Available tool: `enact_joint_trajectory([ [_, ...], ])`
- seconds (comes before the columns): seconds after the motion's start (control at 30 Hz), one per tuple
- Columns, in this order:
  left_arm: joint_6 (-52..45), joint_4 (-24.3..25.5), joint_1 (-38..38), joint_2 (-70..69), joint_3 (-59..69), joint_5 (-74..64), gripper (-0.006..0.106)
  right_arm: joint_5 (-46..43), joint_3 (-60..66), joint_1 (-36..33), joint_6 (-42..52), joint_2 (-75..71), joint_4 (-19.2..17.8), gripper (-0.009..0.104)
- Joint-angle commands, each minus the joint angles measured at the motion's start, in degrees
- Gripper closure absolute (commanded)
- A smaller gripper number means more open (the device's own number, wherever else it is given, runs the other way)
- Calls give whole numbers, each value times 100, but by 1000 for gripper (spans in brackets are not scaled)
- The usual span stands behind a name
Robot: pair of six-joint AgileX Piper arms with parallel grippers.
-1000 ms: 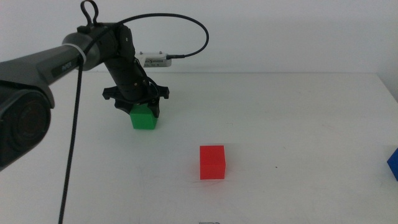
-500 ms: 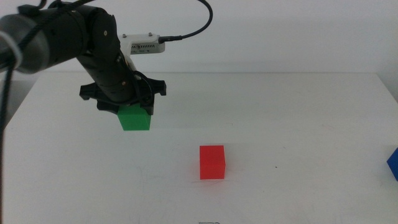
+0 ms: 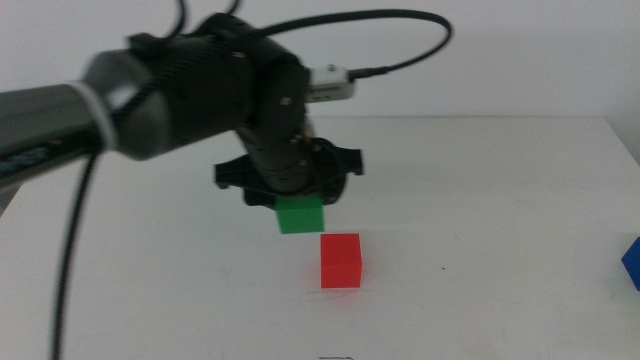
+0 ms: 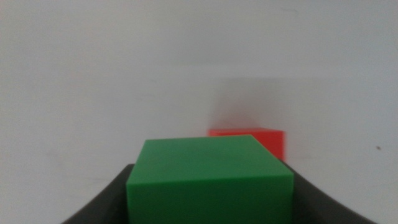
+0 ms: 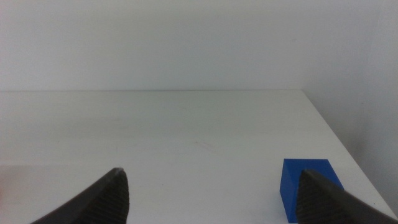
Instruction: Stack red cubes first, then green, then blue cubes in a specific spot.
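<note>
left end effector [image 3: 299, 205] is clamped on the green cube [image 3: 300, 214], 1 dark jaw on each side of it, and carries it clear of the bench [image 3: 480, 200]. in the middle view the green cube hangs just above and slightly to the left of the red cube [image 3: 341, 260], the 2 nearly touching in the picture but not stacked. in the left wrist view the green cube [image 4: 211, 180] fills the space between the jaws, and the red cube [image 4: 261, 138] shows just past its far edge, resting on the white bench.

red cube sits flat on the bench near the middle of the middle view, nothing on top of it.

blue cube [image 3: 632, 262] lies at the right edge of the middle view, partly cut off, well apart from the other 2. right wrist view shows the blue cube [image 5: 309, 179] on the bench near the bench's right edge, ahead of the right end effector [image 5: 211, 193], whose jaws stand wide apart and hold nothing. the right arm does not appear in the middle view.
</note>
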State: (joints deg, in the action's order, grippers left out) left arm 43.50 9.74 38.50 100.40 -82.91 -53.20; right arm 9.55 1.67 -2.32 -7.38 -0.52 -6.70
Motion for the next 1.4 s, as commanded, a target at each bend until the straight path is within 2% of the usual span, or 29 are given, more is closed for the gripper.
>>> enact_joint_trajectory([
  [0.0, 141, 110, 200, -55, -465, -58, 83, -434, -102, 37, 75, -132, -46, 1],
  [0.23, 189, 56, 503, 454, -1127, -474, 83, -434, -102, 37, 75, -132, -46, 1],
  [0.6, 585, 28, 547, 777, -1165, -440, 83, -434, -102, 37, 75, -132, -46, 1],
  [1.37, 644, -51, 547, 1088, -1165, -174, 83, -434, -102, 37, 75, -132, -46, 1],
])
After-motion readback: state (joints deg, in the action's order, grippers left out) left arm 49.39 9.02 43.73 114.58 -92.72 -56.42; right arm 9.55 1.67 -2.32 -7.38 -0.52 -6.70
